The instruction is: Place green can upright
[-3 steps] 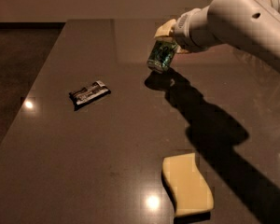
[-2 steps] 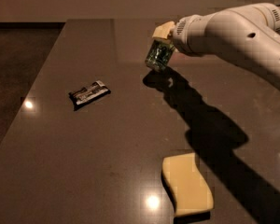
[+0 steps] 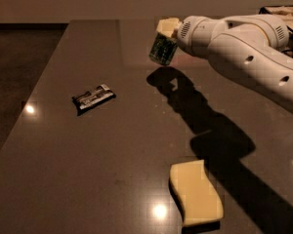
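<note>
The green can (image 3: 162, 49) hangs in my gripper (image 3: 166, 33) above the far middle of the dark table (image 3: 88, 169). It is nearly upright, tilted a little, and its lower end is clear of the table top, with its shadow just below it. My gripper is shut on the can's upper part. My white arm (image 3: 244, 48) reaches in from the right.
A dark snack wrapper (image 3: 93, 97) lies flat at the left middle of the table. A yellow sponge (image 3: 195, 193) lies near the front edge. The arm's shadow runs across the right part of the table. The table's left edge drops to a dark floor.
The gripper has lifted the can a little and moved it slightly away from the table top. The wrapper and the sponge have not moved.
</note>
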Motion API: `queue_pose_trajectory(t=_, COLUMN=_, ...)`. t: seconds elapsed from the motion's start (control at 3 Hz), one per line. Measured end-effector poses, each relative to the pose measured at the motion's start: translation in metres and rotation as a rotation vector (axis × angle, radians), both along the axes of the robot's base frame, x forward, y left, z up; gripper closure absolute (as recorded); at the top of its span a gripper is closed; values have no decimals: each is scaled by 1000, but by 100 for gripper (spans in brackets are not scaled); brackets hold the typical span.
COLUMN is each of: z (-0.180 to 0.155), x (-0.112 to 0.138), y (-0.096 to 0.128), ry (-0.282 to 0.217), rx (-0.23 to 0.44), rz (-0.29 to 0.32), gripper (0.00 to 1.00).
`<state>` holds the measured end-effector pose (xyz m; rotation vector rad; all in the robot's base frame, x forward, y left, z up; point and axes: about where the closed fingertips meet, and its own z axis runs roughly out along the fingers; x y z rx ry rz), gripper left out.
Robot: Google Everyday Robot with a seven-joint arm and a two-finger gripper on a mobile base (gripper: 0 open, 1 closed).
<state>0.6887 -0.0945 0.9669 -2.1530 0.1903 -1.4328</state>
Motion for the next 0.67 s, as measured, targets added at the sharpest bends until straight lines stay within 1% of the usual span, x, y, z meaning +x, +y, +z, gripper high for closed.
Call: queue_pose_trajectory(t=0.67, z=4, x=5, y=-19, ry=-116, rx=-151, rz=-8, gripper=100)
